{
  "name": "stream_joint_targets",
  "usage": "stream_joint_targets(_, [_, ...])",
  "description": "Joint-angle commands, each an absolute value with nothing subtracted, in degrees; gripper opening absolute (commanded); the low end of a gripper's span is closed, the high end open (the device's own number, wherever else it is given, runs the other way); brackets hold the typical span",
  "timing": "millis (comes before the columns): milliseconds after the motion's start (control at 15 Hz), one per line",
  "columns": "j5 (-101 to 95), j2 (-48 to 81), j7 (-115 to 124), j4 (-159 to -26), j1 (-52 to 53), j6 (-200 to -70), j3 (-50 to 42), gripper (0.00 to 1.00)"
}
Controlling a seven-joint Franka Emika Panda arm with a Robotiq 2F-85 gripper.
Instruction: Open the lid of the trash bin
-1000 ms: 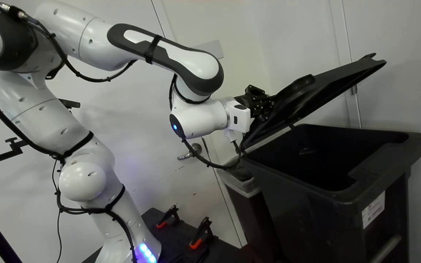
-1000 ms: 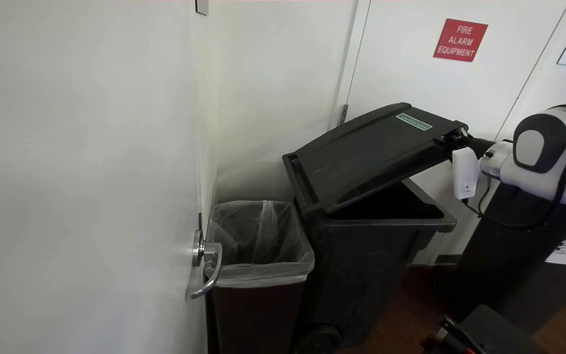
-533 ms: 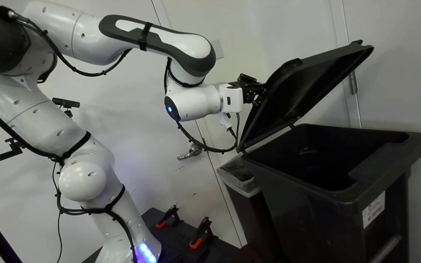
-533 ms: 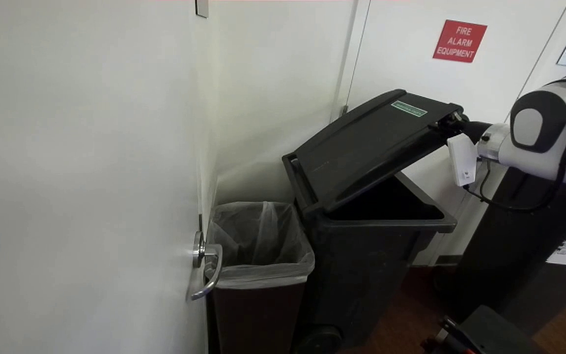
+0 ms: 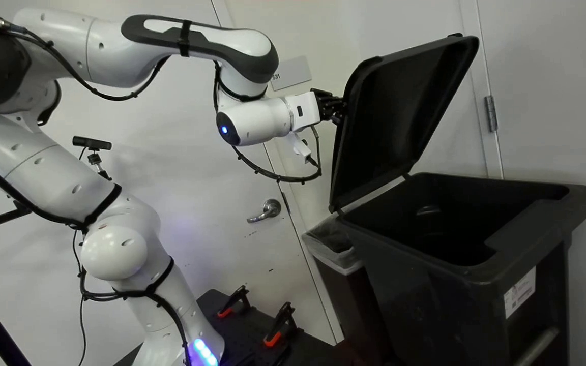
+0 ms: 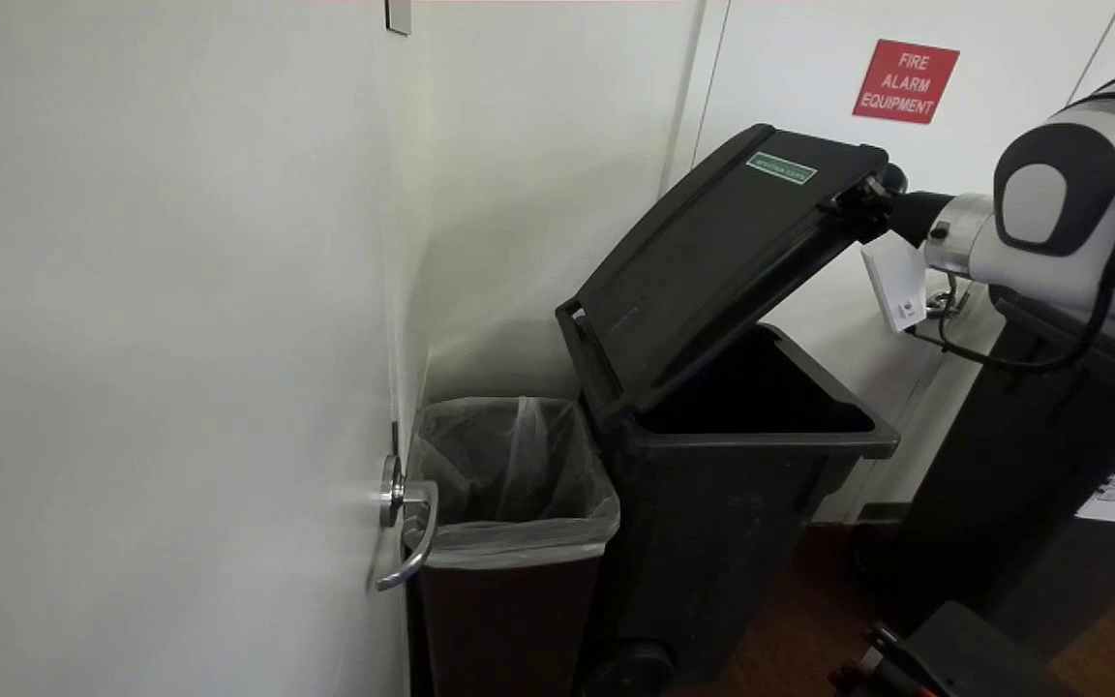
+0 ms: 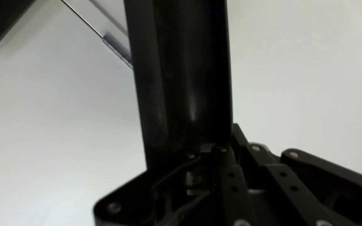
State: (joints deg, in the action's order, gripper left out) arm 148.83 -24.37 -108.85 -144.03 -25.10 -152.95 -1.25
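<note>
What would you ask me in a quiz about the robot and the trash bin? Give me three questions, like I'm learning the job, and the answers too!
1. True or false: the lid of the trash bin is tilted up.

2. Pick one. Where is the gripper?
a) at a door handle
b) at the lid's edge
c) down inside the trash bin

3. Fill the gap: in an exterior view, the red sign says FIRE ALARM ____.

Key: 1. True. 2. b. 3. EQUIPMENT.
</note>
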Motion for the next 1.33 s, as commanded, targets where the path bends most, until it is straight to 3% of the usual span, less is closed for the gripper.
stream_joint_targets(0, [148.83, -24.66, -110.03, -141.37, -26.24, -154.39, 5.9, 0.02])
stream_joint_targets(467, [148.86, -25.4, -113.67, -137.47, -32.63, -159.76, 19.64, 0.02])
stream_joint_targets(867, [148.9, -26.93, -111.85, -134.07, -44.68, -160.87, 33.57, 0.02])
stream_joint_targets(933, [148.93, -28.49, -112.98, -136.04, -41.53, -161.69, 28.93, 0.07])
stream_joint_targets(1267, [148.94, -29.31, -112.2, -135.79, -44.31, -161.75, 32.04, 0.07])
